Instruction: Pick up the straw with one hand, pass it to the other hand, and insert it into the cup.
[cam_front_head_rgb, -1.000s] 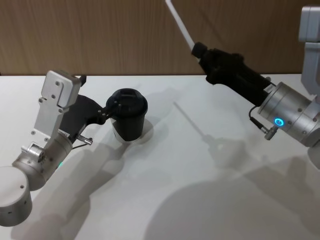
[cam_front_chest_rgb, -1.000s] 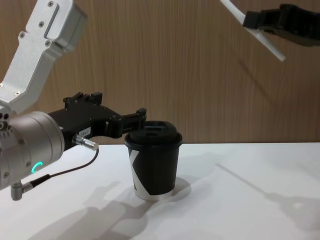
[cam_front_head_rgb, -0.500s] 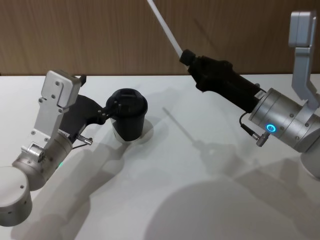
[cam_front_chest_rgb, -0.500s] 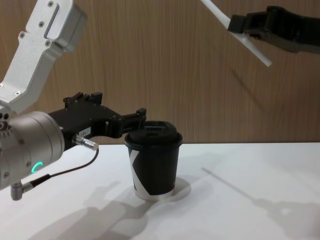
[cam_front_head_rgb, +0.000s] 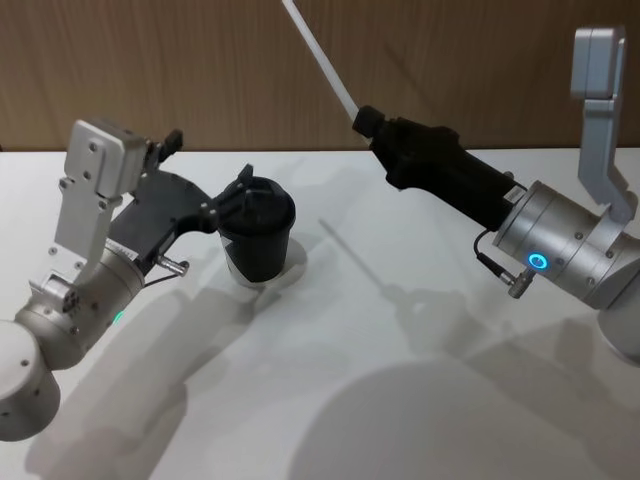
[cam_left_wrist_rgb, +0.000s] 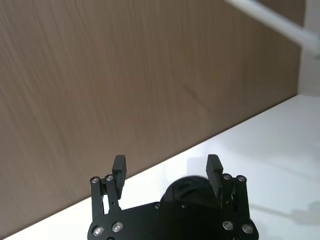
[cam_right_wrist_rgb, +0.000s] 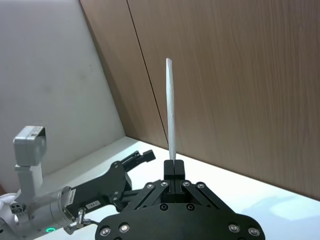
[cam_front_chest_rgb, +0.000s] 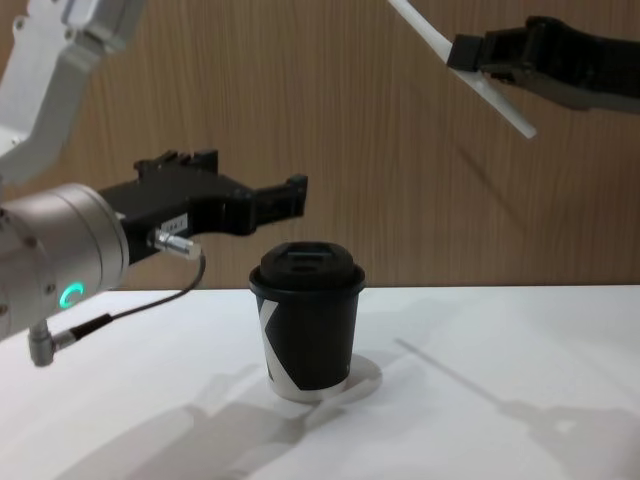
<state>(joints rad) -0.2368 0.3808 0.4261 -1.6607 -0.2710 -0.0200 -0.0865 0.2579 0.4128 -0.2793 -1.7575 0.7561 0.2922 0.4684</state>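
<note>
The black cup (cam_front_head_rgb: 258, 240) with its sip lid stands on the white table (cam_front_head_rgb: 360, 400), left of centre; in the chest view the cup (cam_front_chest_rgb: 305, 330) shows a white mark. My left gripper (cam_front_head_rgb: 232, 196) hovers open just above and left of the lid, clear of it (cam_front_chest_rgb: 290, 197). In the left wrist view the left gripper (cam_left_wrist_rgb: 166, 170) spreads wide over the cup lid (cam_left_wrist_rgb: 187, 187). My right gripper (cam_front_head_rgb: 364, 120) is high to the right, shut on the white straw (cam_front_head_rgb: 318, 55), which slants up and left (cam_front_chest_rgb: 425, 28). The straw (cam_right_wrist_rgb: 170, 110) rises from the right gripper (cam_right_wrist_rgb: 173, 167).
A brown wood-panel wall (cam_front_head_rgb: 200, 70) stands behind the table. The white tabletop spreads wide in front of and to the right of the cup. A thin black cable (cam_front_chest_rgb: 150, 305) with a metal plug hangs off my left wrist.
My left gripper has lifted from beside the cup's lid to above it. The right gripper has carried the straw a little to the left, toward the cup.
</note>
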